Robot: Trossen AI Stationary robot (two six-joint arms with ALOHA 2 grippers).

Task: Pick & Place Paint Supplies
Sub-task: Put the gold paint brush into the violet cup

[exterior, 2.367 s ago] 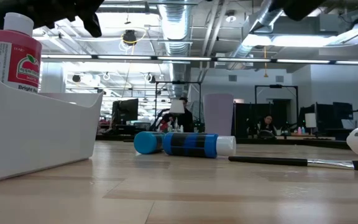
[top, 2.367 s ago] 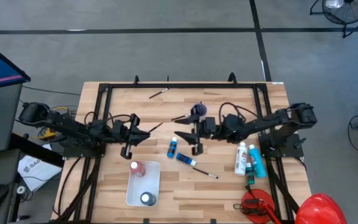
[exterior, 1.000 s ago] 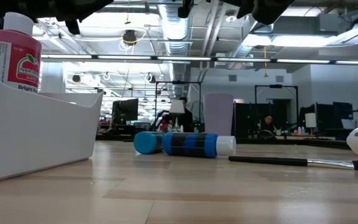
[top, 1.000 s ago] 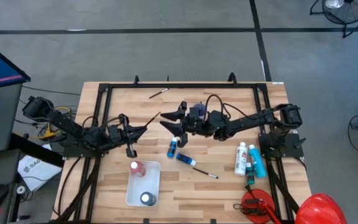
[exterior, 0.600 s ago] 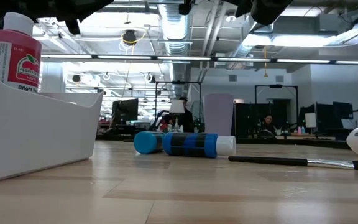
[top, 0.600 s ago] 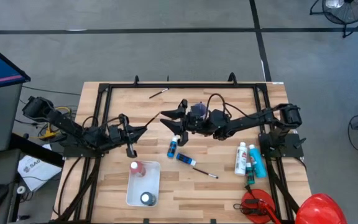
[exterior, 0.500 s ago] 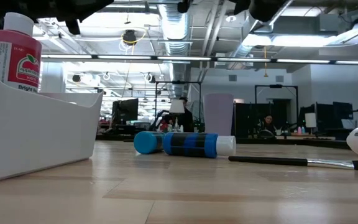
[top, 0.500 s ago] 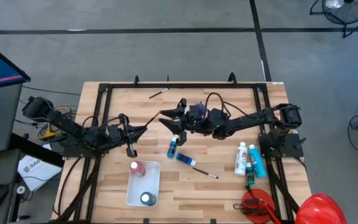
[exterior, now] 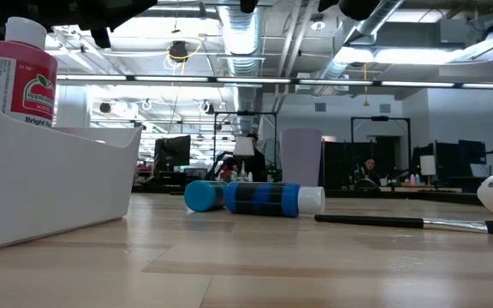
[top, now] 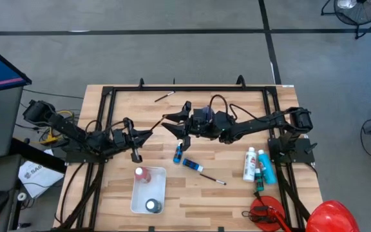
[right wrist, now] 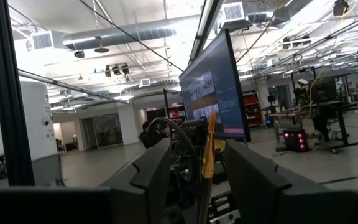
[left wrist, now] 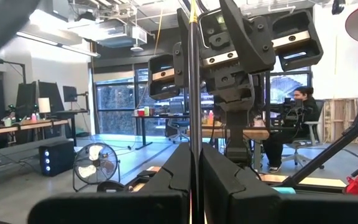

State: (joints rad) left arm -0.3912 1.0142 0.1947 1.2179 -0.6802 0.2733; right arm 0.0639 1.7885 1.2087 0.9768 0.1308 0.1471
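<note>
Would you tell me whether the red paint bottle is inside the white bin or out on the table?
Inside. The red paint bottle stands upright within the white bin.
</note>
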